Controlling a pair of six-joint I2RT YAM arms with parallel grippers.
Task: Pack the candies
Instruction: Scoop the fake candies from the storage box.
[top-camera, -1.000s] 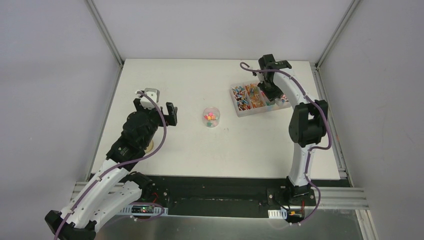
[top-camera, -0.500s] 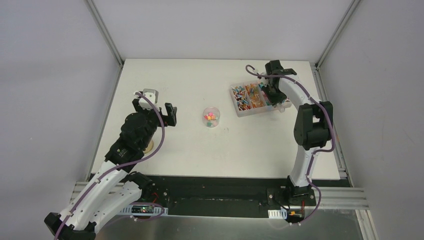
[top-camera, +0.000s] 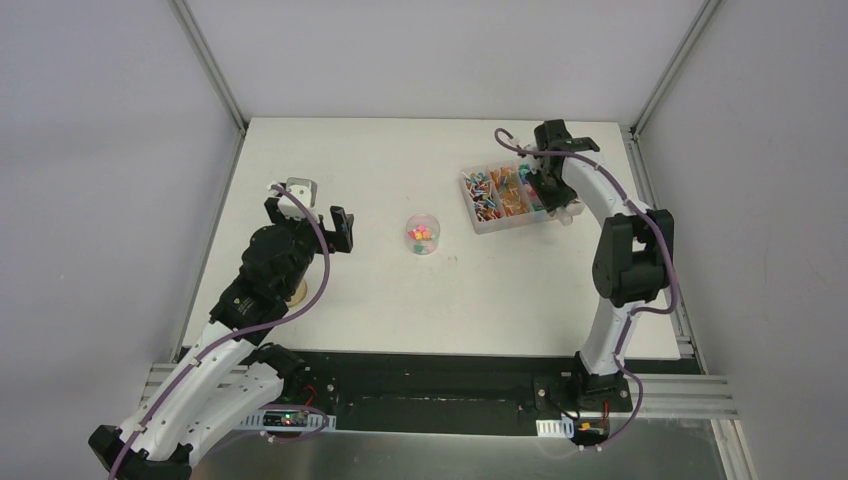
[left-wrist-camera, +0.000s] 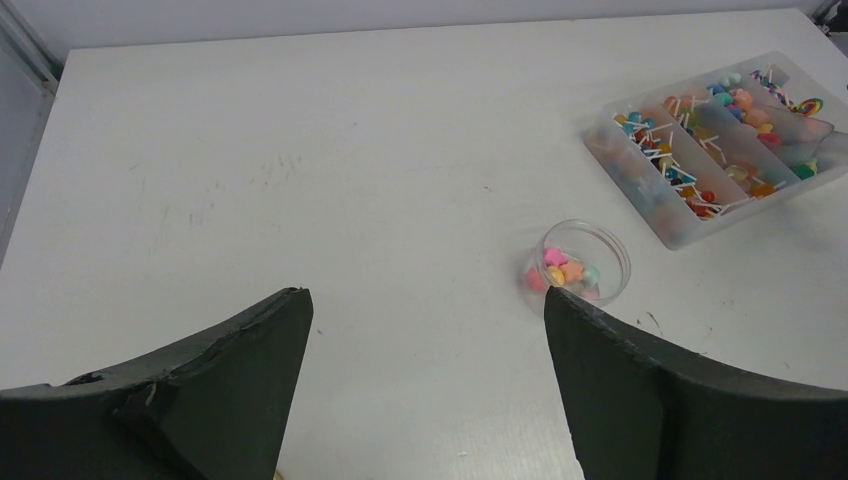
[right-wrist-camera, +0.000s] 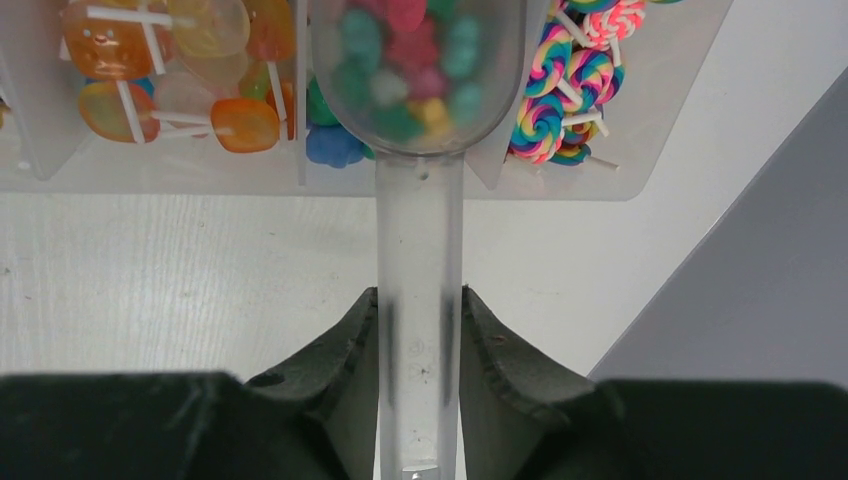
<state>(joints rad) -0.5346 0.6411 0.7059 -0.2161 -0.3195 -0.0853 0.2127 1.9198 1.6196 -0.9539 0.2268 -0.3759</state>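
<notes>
From above, my left gripper (top-camera: 322, 210) hangs with its fingers spread wide and nothing between them, well apart from the small clear cup (top-camera: 435, 233). My right gripper (top-camera: 548, 190) reaches over the tray (top-camera: 500, 224) at the far side.

Through my left wrist, only a few candies (left-wrist-camera: 562, 270) lie in the cup's bottom, so I judge most of the packing is left.

Through my right wrist, my fingers are clamped on the clear scoop (right-wrist-camera: 420, 250) by its handle. Its bowl, over a tray compartment, seems empty, though candies beneath it show blurred through the frosted plastic. It has no load for the cup yet.
</notes>
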